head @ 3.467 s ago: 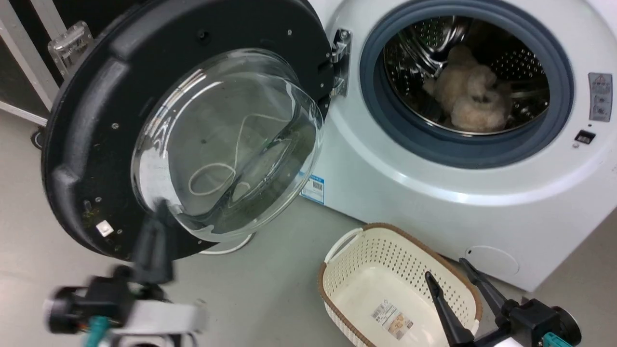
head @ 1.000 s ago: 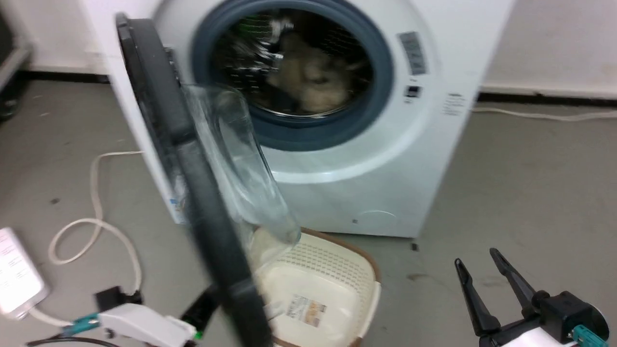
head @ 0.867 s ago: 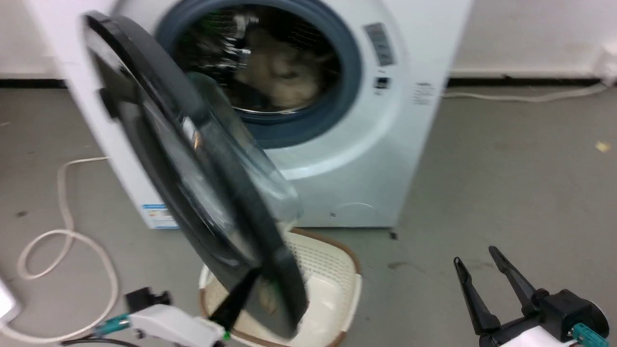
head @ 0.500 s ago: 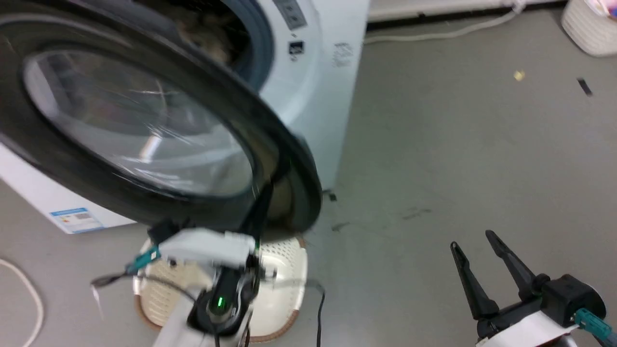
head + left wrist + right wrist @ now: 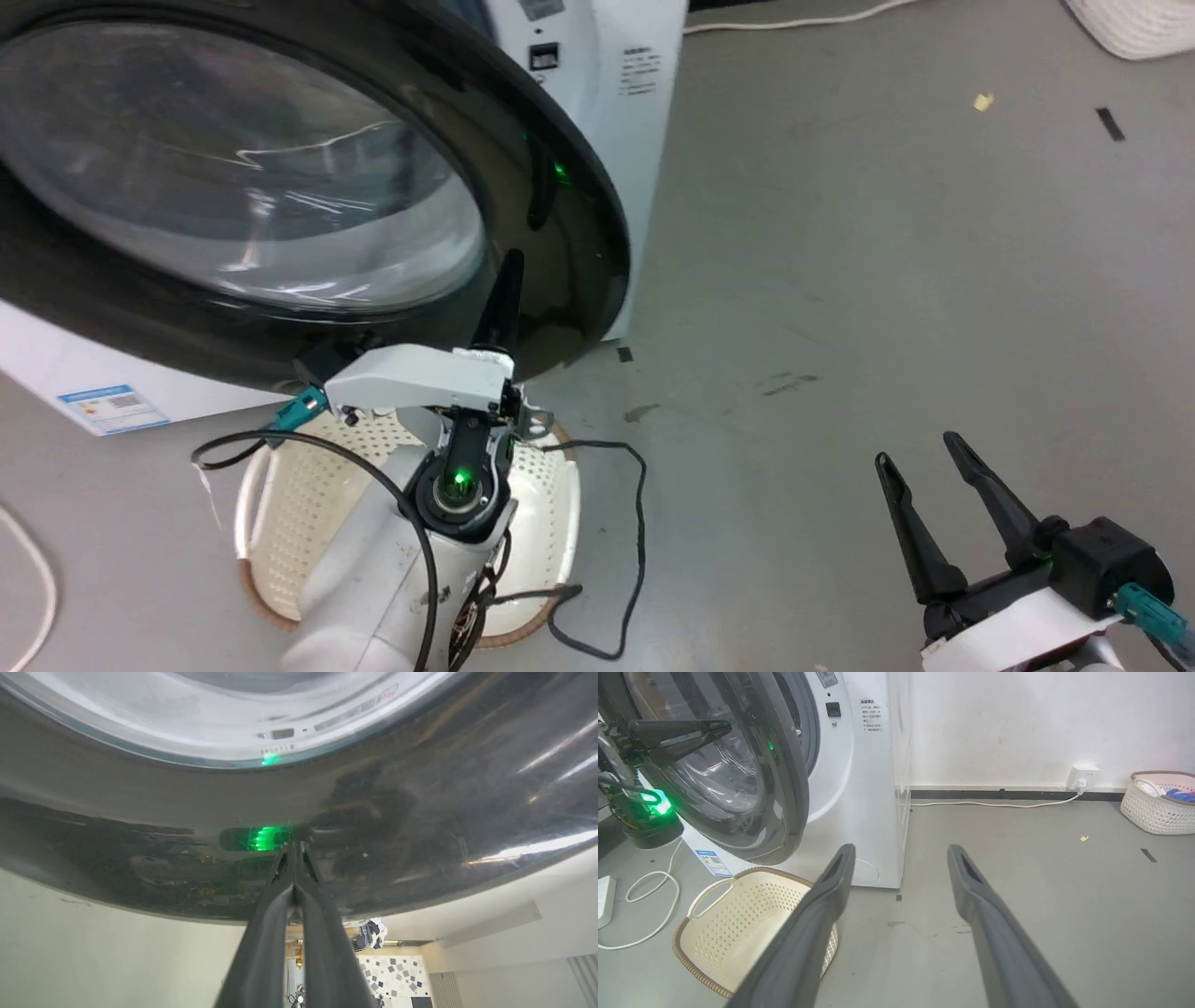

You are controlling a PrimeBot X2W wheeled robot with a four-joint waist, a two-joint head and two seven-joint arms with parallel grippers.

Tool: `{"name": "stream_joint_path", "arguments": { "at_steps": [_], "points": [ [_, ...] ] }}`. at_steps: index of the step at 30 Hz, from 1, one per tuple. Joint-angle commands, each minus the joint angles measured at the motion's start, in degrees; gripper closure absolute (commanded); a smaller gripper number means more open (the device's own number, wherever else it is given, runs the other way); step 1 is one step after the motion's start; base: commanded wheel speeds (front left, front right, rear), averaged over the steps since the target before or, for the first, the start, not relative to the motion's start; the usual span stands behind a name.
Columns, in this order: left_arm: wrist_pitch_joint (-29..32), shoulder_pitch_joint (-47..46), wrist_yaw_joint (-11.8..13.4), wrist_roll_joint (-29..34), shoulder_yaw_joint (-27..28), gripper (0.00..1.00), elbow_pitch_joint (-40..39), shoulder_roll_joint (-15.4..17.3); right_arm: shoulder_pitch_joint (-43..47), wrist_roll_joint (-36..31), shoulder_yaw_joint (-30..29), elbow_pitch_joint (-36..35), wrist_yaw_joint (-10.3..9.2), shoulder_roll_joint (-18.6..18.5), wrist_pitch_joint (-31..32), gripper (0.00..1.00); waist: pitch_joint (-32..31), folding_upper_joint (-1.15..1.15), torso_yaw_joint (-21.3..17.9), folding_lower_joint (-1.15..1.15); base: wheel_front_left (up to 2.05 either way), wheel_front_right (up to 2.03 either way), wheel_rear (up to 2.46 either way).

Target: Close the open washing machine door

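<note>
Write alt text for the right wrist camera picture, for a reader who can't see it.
A glossy black washing machine door stands ajar, not yet shut against the white washing machine, with the left gripper holding its closed fingers just in front of the door's outer face. The right gripper frames the foreground with open fingers, and a cream basket sits on the floor below the door.

Glossy black washing machine door [image 5: 308, 187], seemingly plastic perforated basket [image 5: 752, 905]
</note>
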Motion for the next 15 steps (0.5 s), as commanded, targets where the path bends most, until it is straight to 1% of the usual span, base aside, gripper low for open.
{"name": "stream_joint_path", "arguments": {
  "at_steps": [1, 3, 4, 5, 7, 9, 12, 14, 15],
  "points": [
    [-0.43, 0.44, -0.57, 0.20, -0.57, 1.00, 0.55, 0.19, -0.48, 0.07, -0.17, -0.20, 0.05, 0.05, -0.25, 0.00, -1.00, -0.01, 1.60, -0.01, 0.00, 0.00, 0.00],
    [-0.58, 1.93, -0.63, 1.84, -1.38, 1.00, 0.33, 0.35, 0.05, -0.11, -0.27, -0.44, 0.05, 0.06, -0.25, 0.00, -2.06, -0.01, 3.07, -0.01, 0.00, 0.00, 0.00],
    [-0.65, 3.05, -0.64, 2.83, -1.81, 0.53, -0.41, 0.62, 0.34, -0.01, -0.12, -0.69, 0.05, 0.03, -0.25, 0.00, -2.64, -0.01, 3.89, -0.01, 0.00, 0.00, 0.00],
    [-0.72, 4.44, -0.65, 3.76, -2.19, 0.00, -1.48, 1.00, 0.70, 0.02, -0.06, -0.91, 0.05, -0.07, -0.25, 0.00, -3.33, -0.01, 4.83, -0.01, 0.00, 0.00, 0.00],
    [-0.84, 7.80, -0.66, 5.92, -3.13, 0.00, -4.18, 2.45, 1.50, -0.14, -0.15, -1.19, 0.05, -0.26, -0.25, 0.00, -4.74, -0.01, 6.61, -0.01, 0.00, 0.00, 0.00],
    [-0.99, 11.48, -0.66, 8.75, -3.72, 0.00, -7.19, 4.62, 2.43, -0.35, -0.49, -1.39, 0.05, -0.35, -0.25, 0.00, -6.18, -0.01, 8.57, -0.01, 0.00, 0.00, 0.00],
    [-1.16, 16.72, -0.67, 15.15, -3.41, 0.00, -11.24, 8.46, 3.93, -0.87, -0.96, -1.63, 0.05, -0.44, -0.25, 0.00, -8.12, -0.01, 11.49, -0.01, 0.00, 0.00, 0.00],
    [-1.19, 20.21, -0.67, 21.08, -0.83, 0.00, -13.81, 10.14, 4.95, -1.30, -1.13, -1.72, 0.05, -0.50, -0.25, 0.00, -9.21, -0.01, 13.28, -0.01, 0.00, 0.00, 0.00],
    [-1.21, 25.31, -0.67, 31.55, 3.29, 0.00, -17.64, 11.10, 5.98, -1.77, -1.07, -1.92, 0.05, -0.69, -0.25, 0.00, -10.44, -0.01, 15.57, -0.01, 0.00, 0.00, 0.00]
  ]
}}
